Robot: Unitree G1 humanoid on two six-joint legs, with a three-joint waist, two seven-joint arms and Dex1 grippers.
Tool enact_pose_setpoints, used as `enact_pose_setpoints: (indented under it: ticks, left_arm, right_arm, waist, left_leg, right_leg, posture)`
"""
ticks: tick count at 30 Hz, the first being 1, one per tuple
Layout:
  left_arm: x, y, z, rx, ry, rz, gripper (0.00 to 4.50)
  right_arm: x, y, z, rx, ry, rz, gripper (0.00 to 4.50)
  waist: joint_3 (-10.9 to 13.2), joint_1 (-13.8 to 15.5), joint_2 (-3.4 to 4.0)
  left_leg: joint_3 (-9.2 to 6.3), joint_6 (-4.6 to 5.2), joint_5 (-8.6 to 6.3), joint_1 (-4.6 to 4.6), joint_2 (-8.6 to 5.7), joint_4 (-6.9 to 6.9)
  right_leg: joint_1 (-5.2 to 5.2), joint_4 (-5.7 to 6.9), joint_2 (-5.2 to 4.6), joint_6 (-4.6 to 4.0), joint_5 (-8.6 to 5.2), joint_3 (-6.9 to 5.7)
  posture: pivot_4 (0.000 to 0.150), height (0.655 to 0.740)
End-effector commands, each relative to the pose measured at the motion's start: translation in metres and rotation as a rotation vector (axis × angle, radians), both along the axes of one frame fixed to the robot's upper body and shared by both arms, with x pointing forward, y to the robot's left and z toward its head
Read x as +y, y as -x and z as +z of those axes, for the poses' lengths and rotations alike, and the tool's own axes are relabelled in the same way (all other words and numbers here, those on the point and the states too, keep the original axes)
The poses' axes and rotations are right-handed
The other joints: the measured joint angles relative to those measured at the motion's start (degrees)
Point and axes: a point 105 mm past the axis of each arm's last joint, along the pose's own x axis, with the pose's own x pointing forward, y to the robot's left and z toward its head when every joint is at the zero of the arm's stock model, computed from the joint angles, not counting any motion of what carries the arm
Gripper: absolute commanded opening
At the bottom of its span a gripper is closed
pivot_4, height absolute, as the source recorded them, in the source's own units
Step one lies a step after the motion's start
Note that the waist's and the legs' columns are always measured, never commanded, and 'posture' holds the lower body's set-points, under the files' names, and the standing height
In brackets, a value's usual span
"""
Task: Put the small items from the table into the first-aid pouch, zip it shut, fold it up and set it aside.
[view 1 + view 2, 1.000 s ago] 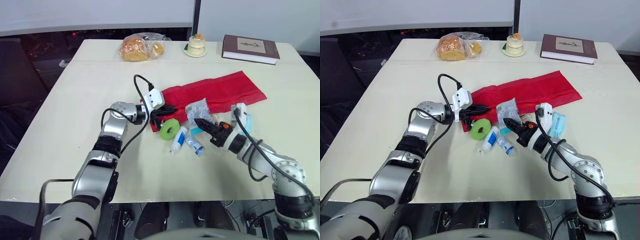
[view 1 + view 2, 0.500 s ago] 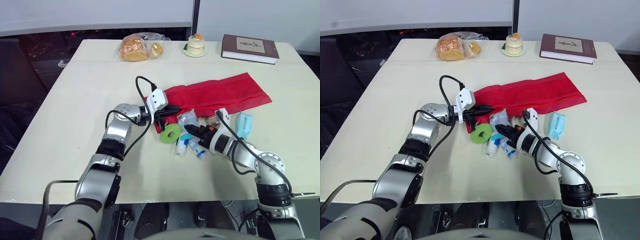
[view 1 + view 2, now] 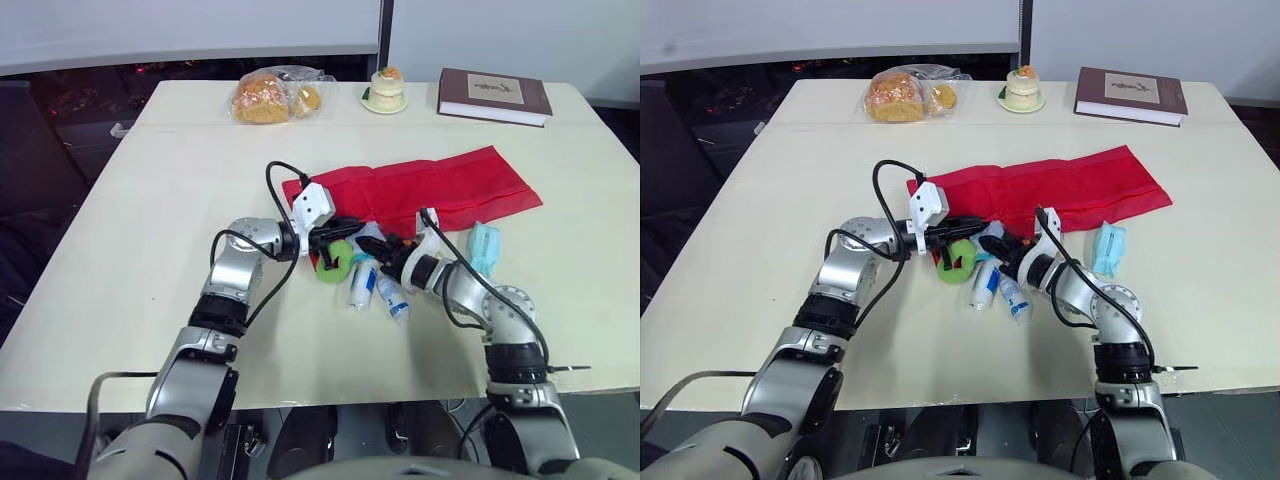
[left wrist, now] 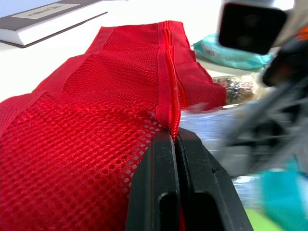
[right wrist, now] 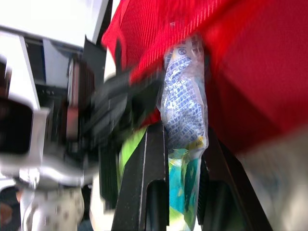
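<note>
The red mesh first-aid pouch [image 3: 430,188] lies flat across the middle of the table, its zipper [image 4: 166,57] running along it. My left gripper [image 3: 340,228] is shut on the pouch's near-left edge [image 4: 171,126] right by the zipper. My right gripper [image 3: 386,246] is shut on a clear packet with blue print [image 5: 184,96], holding it against that same end of the pouch, close to the left fingers. A green ring [image 3: 334,260], two small white tubes [image 3: 362,285] [image 3: 393,298] and a teal packet [image 3: 484,247] lie on the table beside the pouch.
At the far edge sit a brown book [image 3: 493,95], a small cake on a plate [image 3: 385,90] and a bag of bread [image 3: 272,95]. Wide bare tabletop [image 3: 150,200] stretches to the left and along the front.
My right gripper has moved left with the clear packet, up to the pouch end held by the left gripper. The left gripper stays shut on the pouch edge.
</note>
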Motion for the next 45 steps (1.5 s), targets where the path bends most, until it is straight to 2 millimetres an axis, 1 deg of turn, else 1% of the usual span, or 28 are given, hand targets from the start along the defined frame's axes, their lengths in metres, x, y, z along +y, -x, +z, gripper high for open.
enact_pose_setpoints:
  ticks: [1,6,10,12,13,15,18,23,25,28,29,31,33,34,35,36,37,41,45]
  left_arm:
    - [-0.008,0.009,0.01,-0.026,0.024,-0.049,0.06]
    - [-0.01,0.011,0.01,-0.01,0.031,-0.05,0.06]
    - [-0.01,0.012,0.01,-0.005,0.031,-0.05,0.06]
    - [-0.006,0.01,0.008,-0.004,0.022,-0.039,0.0]
    - [-0.003,0.008,0.008,-0.005,0.017,-0.03,0.0]
    - [0.003,0.004,0.006,-0.008,0.005,-0.01,0.0]
    - [0.008,0.0,0.006,-0.012,-0.002,0.008,0.0]
    - [0.015,-0.009,0.006,-0.019,-0.015,0.028,0.0]
    - [0.015,-0.01,0.006,-0.019,-0.016,0.025,0.0]
    - [0.014,-0.011,0.005,-0.02,-0.016,0.019,0.0]
    - [0.014,-0.011,0.005,-0.02,-0.017,0.017,0.0]
    - [0.013,-0.011,0.004,-0.018,-0.017,0.013,0.0]
    - [0.012,-0.011,0.003,-0.018,-0.017,0.009,0.0]
    - [0.012,-0.011,0.003,-0.018,-0.017,0.008,0.0]
    - [0.012,-0.011,0.004,-0.018,-0.017,0.006,0.0]
    - [0.011,-0.011,0.004,-0.018,-0.017,0.004,0.0]
    - [0.011,-0.011,0.004,-0.019,-0.016,0.003,0.0]
    - [0.009,-0.01,0.004,-0.019,-0.015,-0.003,0.0]
    - [0.007,-0.007,0.002,-0.016,-0.016,-0.014,0.0]
  right_arm:
    - [0.0,-0.016,0.02,-0.069,-0.051,-0.055,0.05]
    - [0.006,-0.03,0.027,-0.093,-0.079,-0.1,0.05]
    - [0.008,-0.032,0.028,-0.107,-0.091,-0.107,0.05]
    - [0.006,-0.027,0.024,-0.122,-0.059,-0.084,1.08]
    - [0.005,-0.023,0.022,-0.127,-0.037,-0.069,1.37]
    - [0.002,-0.015,0.016,-0.13,0.0,-0.04,2.29]
    - [-0.002,-0.008,0.013,-0.131,0.012,-0.021,3.37]
    - [-0.014,0.004,0.013,-0.158,0.039,0.002,3.37]
    - [-0.019,0.006,0.015,-0.178,0.058,-0.002,3.37]
    - [-0.023,0.009,0.016,-0.195,0.078,0.001,3.37]
    - [-0.023,0.01,0.016,-0.2,0.087,0.001,3.14]
    - [-0.024,0.011,0.015,-0.209,0.101,0.006,2.32]
    - [-0.023,0.012,0.014,-0.212,0.11,0.012,1.73]
    - [-0.022,0.012,0.013,-0.21,0.114,0.013,1.13]
    - [-0.02,0.012,0.011,-0.206,0.122,0.015,0.76]
    - [-0.019,0.01,0.01,-0.203,0.129,0.013,0.18]
    - [-0.017,0.009,0.009,-0.2,0.135,0.011,0.03]
    - [-0.012,0.004,0.008,-0.197,0.141,0.003,0.03]
    - [-0.003,-0.003,0.012,-0.207,0.132,0.004,0.03]
  waist:
    - [0.0,0.0,0.0]
    - [0.0,0.0,0.01]
    - [0.0,0.0,0.01]
    - [0.0,0.0,0.01]
    - [0.0,0.0,0.02]
    - [0.0,0.0,0.02]
    - [0.0,0.0,0.02]
    - [0.0,0.0,0.03]
    - [0.0,0.0,0.02]
    - [0.0,0.0,0.02]
    - [0.0,0.0,0.02]
    - [0.0,0.0,0.02]
    - [0.0,0.0,0.03]
    - [0.0,0.0,0.02]
    - [0.0,0.0,0.02]
    - [0.0,0.0,0.02]
    - [0.0,0.0,0.02]
    - [0.0,0.0,0.03]
    - [0.0,0.0,0.02]
  left_leg:
    - [-0.01,0.0,0.0,0.0,0.0,0.0]
    - [0.01,0.0,0.0,0.0,0.0,-0.01]
    - [0.0,0.0,0.0,-0.01,0.0,-0.02]
    - [0.01,0.0,0.0,-0.01,0.0,-0.02]
    - [0.0,0.0,0.0,-0.01,0.0,-0.02]
    - [0.0,0.0,0.0,-0.01,-0.01,-0.02]
    - [0.01,0.0,0.0,0.02,-0.02,-0.02]
    - [-0.01,-0.01,0.0,0.04,-0.01,-0.02]
    - [0.0,-0.01,0.0,0.02,-0.01,-0.02]
    - [0.01,0.0,0.0,0.0,-0.03,-0.02]
    - [0.02,0.0,0.0,0.0,-0.03,-0.02]
    - [0.01,0.0,0.0,0.01,-0.03,-0.02]
    - [0.0,-0.01,0.0,0.01,-0.03,-0.02]
    - [-0.01,-0.01,0.0,0.01,-0.02,-0.02]
    - [-0.02,-0.01,0.0,0.01,-0.02,-0.02]
    - [-0.01,-0.01,0.0,0.01,-0.02,-0.02]
    - [0.0,-0.01,0.0,0.01,-0.02,-0.02]
    - [0.0,-0.01,0.0,0.01,-0.02,-0.02]
    - [0.01,0.0,0.0,0.01,-0.03,-0.02]
  right_leg:
    - [0.0,0.0,0.0,0.0,0.0,-0.01]
    - [-0.01,0.0,0.0,0.0,0.0,0.0]
    - [-0.01,0.0,-0.01,0.0,0.0,-0.01]
    - [-0.01,0.0,-0.01,0.0,0.0,0.0]
    - [-0.01,0.0,-0.01,0.0,0.0,-0.01]
    - [-0.01,-0.01,-0.02,0.0,0.0,-0.01]
    - [-0.01,0.0,-0.02,0.0,0.0,0.01]
    - [-0.01,0.04,0.01,0.0,0.0,0.0]
    - [-0.01,0.03,0.0,0.0,0.0,0.0]
    - [-0.01,0.0,-0.01,0.0,0.0,0.0]
    - [-0.01,0.0,-0.01,0.0,0.0,0.01]
    - [-0.01,0.01,-0.01,0.0,0.0,0.01]
    - [-0.01,0.01,-0.01,0.0,0.0,0.0]
    - [-0.02,0.02,0.0,0.0,0.0,-0.02]
    - [-0.02,0.02,0.0,0.0,0.0,-0.02]
    - [-0.02,0.02,0.0,0.0,0.0,-0.01]
    - [-0.02,0.02,0.0,0.0,0.0,0.0]
    - [-0.01,0.01,-0.01,0.0,0.0,0.0]
    - [-0.02,0.01,-0.01,0.0,0.0,0.01]
  posture:
    - [0.15,0.7289]
    - [0.15,0.7289]
    - [0.15,0.7289]
    - [0.15,0.7289]
    - [0.15,0.7289]
    - [0.15,0.7289]
    - [0.15,0.7289]
    - [0.15,0.7289]
    - [0.15,0.7289]
    - [0.15,0.7289]
    - [0.15,0.7289]
    - [0.15,0.7289]
    - [0.15,0.7289]
    - [0.15,0.7289]
    - [0.15,0.7289]
    - [0.15,0.7289]
    - [0.15,0.7289]
    - [0.15,0.7289]
    - [0.15,0.7289]
